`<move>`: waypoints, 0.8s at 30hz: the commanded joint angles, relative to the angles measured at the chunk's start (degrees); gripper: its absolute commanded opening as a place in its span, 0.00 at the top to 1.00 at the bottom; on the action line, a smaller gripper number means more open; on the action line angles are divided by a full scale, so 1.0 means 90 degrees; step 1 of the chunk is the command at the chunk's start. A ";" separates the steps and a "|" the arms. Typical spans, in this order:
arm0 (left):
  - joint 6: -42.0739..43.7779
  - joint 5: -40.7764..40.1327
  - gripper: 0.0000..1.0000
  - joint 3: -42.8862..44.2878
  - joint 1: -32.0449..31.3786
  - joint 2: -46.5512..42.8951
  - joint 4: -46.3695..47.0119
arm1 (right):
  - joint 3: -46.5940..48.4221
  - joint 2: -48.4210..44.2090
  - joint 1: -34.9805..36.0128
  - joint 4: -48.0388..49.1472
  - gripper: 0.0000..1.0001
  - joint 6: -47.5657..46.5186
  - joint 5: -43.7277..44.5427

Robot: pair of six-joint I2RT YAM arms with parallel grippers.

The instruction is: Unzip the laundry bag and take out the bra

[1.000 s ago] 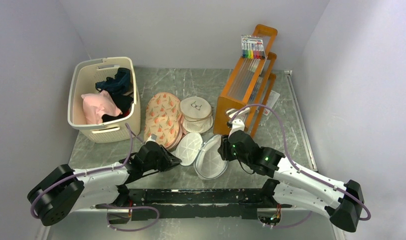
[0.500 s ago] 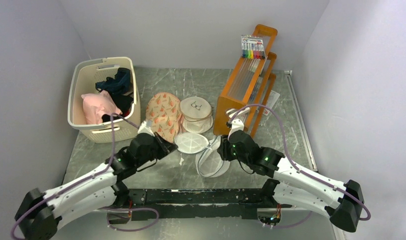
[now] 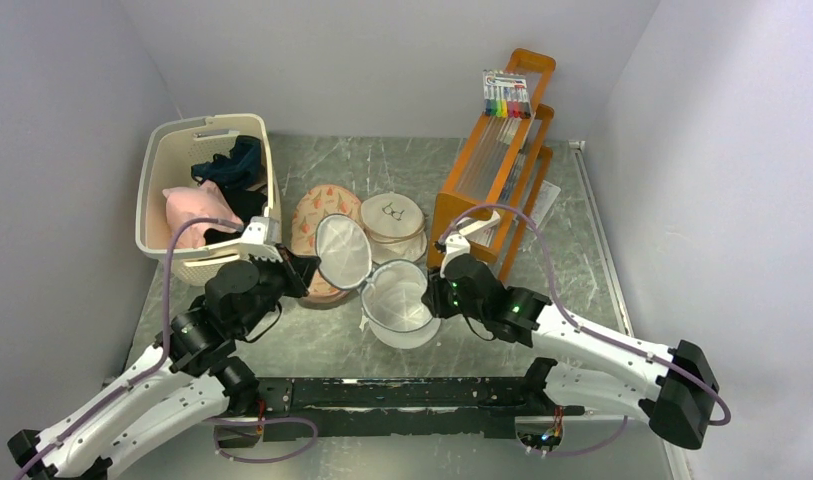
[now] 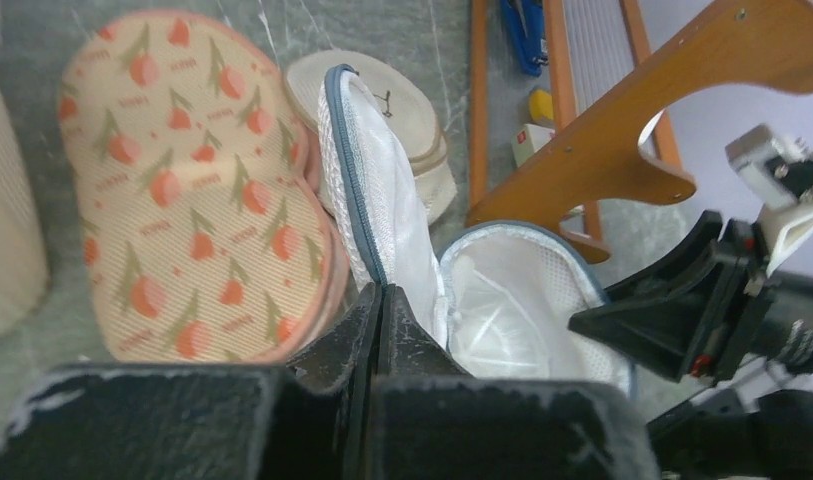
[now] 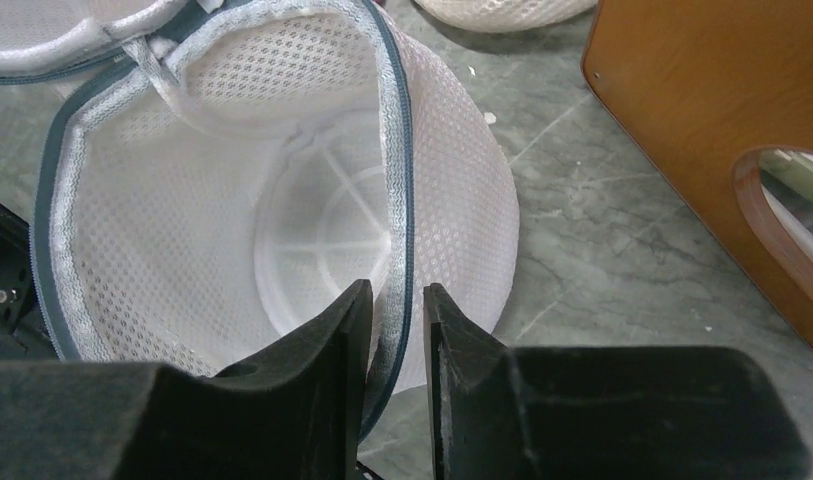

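Note:
The white mesh laundry bag with a grey-blue zipper rim lies open in two halves at the table's middle. My left gripper (image 3: 308,268) is shut on the rim of the lid half (image 3: 342,250) and holds it up on edge; in the left wrist view the gripper (image 4: 383,292) pinches the lid (image 4: 387,190). My right gripper (image 3: 435,298) is slightly open at the right rim of the base half (image 3: 397,305), its jaws (image 5: 397,300) astride the zipper rim (image 5: 400,170). Inside the base (image 5: 182,230) I see only white mesh and a white ribbed ring. No bra can be made out.
A peach patterned bag (image 3: 310,222) and a beige bag with a glasses print (image 3: 392,225) lie just behind the laundry bag. A cream basket of clothes (image 3: 207,195) stands at the back left. An orange wooden rack (image 3: 487,170) with a marker pack (image 3: 506,93) stands at the right.
My left gripper has lifted the lid half up and back to the left, opening the bag wide. My right gripper has shifted slightly left and back with the base half.

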 commanded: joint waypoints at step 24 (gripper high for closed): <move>0.6196 0.1004 0.93 0.1701 -0.1927 0.2468 -0.0275 | 0.1555 -0.3039 0.0012 -0.1594 0.27 0.0212 0.2633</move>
